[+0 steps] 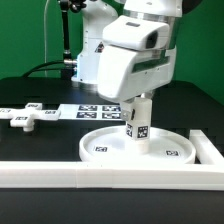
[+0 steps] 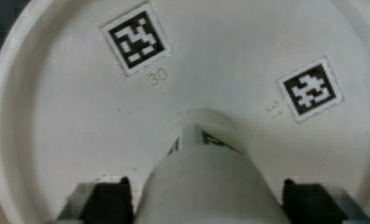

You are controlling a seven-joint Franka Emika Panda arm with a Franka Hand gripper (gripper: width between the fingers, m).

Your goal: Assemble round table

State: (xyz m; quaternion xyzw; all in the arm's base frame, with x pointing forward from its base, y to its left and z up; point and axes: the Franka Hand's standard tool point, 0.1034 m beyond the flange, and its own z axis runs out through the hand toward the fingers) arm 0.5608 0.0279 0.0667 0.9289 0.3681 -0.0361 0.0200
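1 claw (image 1: 140,101) around post (image 1: 139,128) upright at disc (image 1: 172,136) ctr

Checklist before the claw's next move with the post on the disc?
1. Upright: post stands near the middle of the disc: ok.
2. Seating: post joined to the disc: cannot tell, the joint is hidden.
3. Grip: claw on the post: cannot tell; fingers flank it, contact is unclear.
4. Next part: cross-shaped piece lies free at the exterior view's left, apart from the disc: ok.
5. Base: disc lies flat on the table: ok.
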